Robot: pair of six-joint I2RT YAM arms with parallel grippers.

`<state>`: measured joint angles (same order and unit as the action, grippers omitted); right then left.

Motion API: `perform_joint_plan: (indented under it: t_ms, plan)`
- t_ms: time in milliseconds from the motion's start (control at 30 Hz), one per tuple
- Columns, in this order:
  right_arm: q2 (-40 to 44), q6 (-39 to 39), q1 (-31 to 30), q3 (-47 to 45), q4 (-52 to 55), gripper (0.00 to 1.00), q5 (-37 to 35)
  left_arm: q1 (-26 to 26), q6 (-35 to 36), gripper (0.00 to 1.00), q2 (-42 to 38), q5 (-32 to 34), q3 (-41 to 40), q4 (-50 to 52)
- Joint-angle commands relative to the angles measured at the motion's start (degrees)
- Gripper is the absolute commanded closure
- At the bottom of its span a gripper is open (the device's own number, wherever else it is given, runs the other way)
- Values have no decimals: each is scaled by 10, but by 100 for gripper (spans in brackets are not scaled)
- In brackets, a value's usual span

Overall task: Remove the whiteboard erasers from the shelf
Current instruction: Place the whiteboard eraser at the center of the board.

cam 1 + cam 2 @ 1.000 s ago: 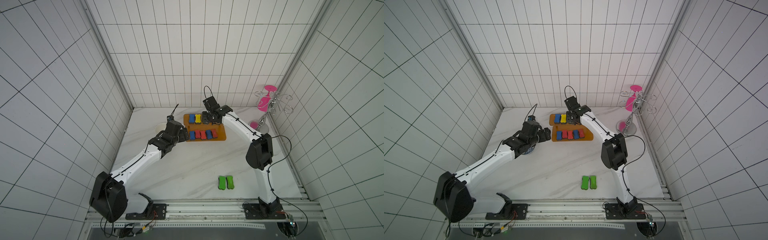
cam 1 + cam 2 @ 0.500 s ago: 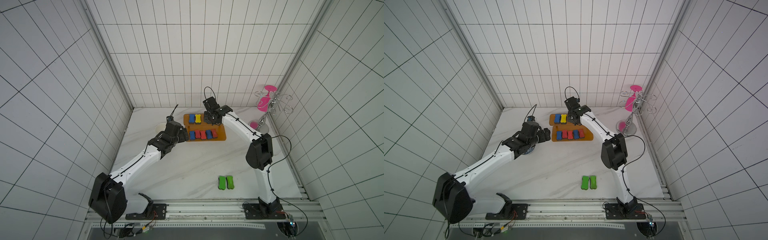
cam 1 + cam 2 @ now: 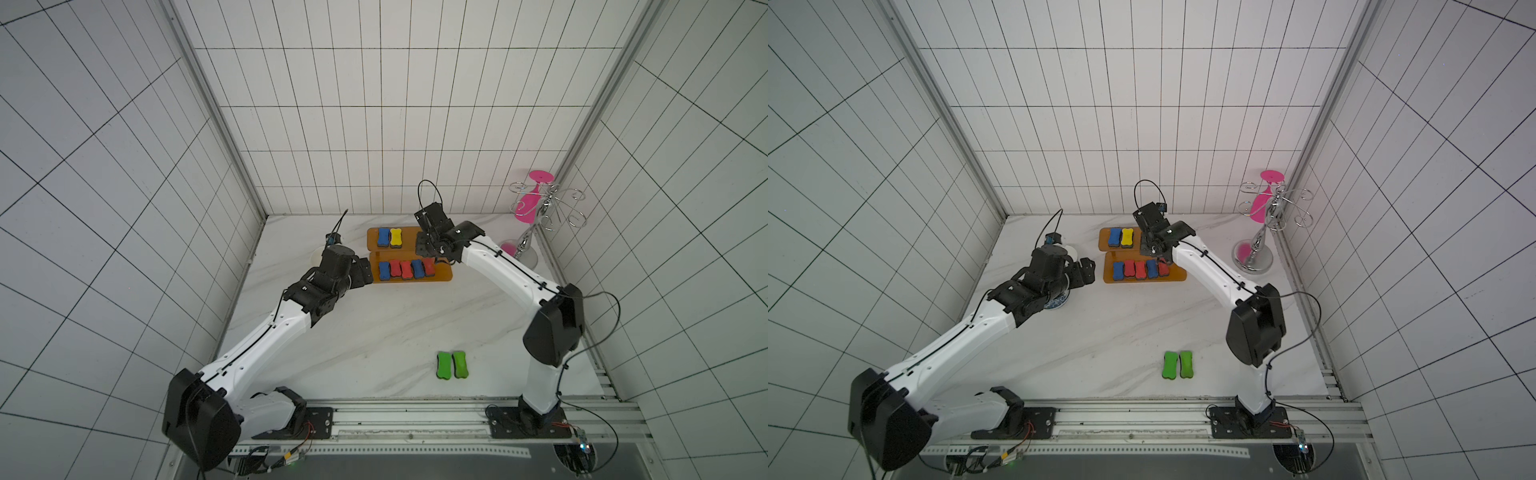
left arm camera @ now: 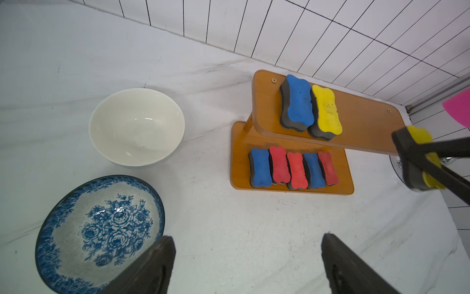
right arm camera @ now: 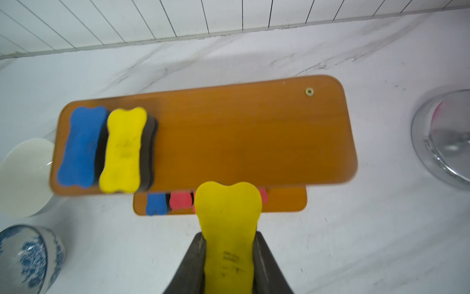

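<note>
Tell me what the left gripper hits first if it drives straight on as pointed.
Probably the shelf: the open left gripper points at its lower board's near end, where a blue eraser lies. Height is unclear, so board or eraser first cannot be told.

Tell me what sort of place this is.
Most likely a robot lab test cell, not a real room: white tiled panels box in a marble-look tabletop, the left arm and right arm are bolted to a metal rail, and the shelf of erasers looks staged.
</note>
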<state>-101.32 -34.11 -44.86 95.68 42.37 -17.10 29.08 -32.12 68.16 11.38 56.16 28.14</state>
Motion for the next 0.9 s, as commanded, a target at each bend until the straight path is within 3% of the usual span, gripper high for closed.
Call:
perform_joint_plan:
  t_ms: [0, 100, 267, 633, 867]
  plan:
    - [88, -94, -74, -149, -33, 78, -28, -3, 9, 6, -34, -9, -27, 14]
    - [136, -186, -144, -268, -61, 78, -27, -4, 17, 6, -59, -4, -45, 11]
    - [143, -288, -237, -362, -86, 78, -30, -8, 24, 6, -75, -5, -52, 17]
    - [81, -366, -251, -411, -114, 75, 54, -6, 28, 6, -89, -15, -69, 11]
    - [98, -404, -267, -453, -104, 74, 58, -6, 29, 5, -97, -11, -75, 7]
